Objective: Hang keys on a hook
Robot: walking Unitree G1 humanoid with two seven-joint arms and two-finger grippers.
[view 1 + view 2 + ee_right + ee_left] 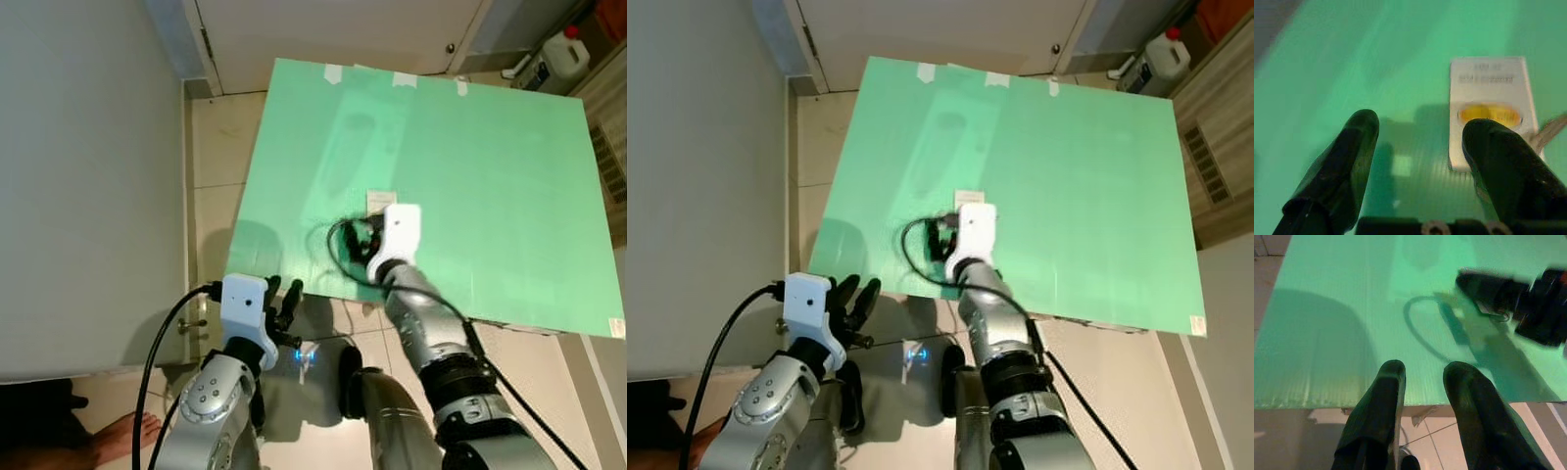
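Right gripper (1420, 142): finger bases run off the wrist view's edge. Beside one finger (1508, 166), we see the white plate (1492, 105) partly covered, its print too blurred to read. Keys (1552, 128): a cropped grey smear, we cannot confirm them.

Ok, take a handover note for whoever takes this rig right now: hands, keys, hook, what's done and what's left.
The left hand is open and holds nothing, at the lower edge of the green board.
The right hand is open with nothing between its fingers, right at the white hook plate mid-board.
Keys: a blurred grey metal piece shows beside the plate; I cannot tell whether it is the keys.
Left to do: check that the keys hang on the hook, then draw the right arm back.
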